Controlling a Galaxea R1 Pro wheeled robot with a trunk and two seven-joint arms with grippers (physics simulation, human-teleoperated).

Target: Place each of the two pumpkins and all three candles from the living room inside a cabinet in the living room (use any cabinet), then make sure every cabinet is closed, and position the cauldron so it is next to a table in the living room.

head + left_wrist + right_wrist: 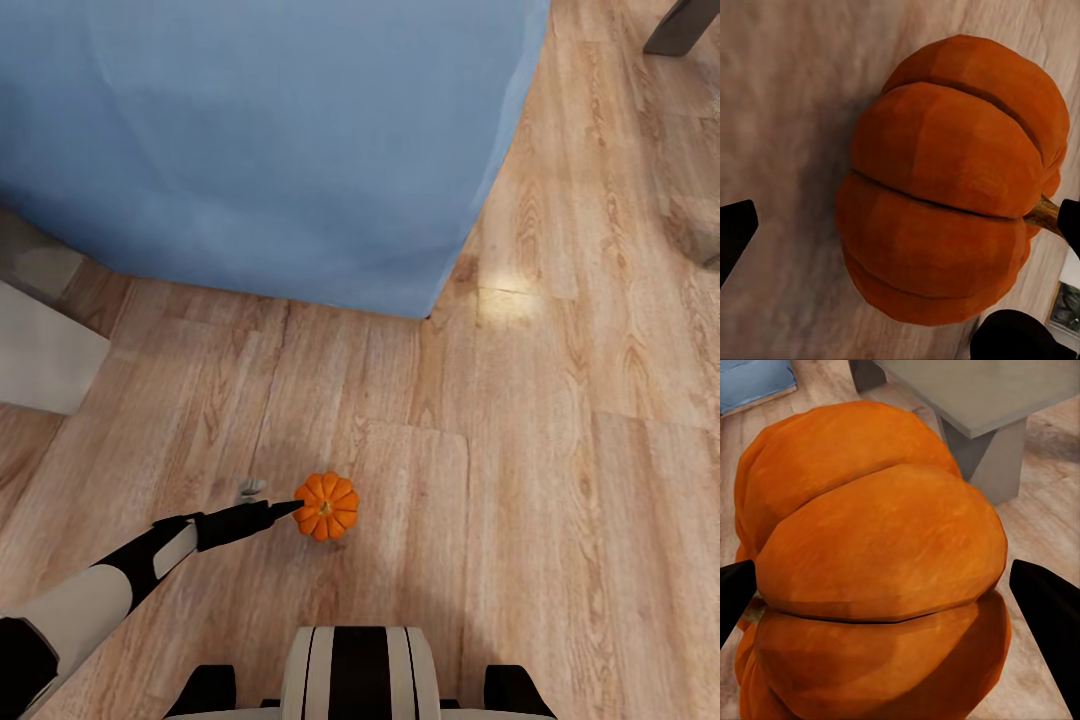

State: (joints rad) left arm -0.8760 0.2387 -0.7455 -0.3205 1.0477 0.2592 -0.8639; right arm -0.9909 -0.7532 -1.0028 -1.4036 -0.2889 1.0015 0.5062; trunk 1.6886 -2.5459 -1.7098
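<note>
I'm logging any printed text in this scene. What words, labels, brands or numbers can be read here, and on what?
None: no readable text.
The pumpkin on the wood floor, the blue upholstery, the grey slab and the left hand carry no lettering.

A large blue cloth-covered block (250, 140) stands on the wooden plank floor (560, 480), a pale box (40, 360) beside it.
</note>
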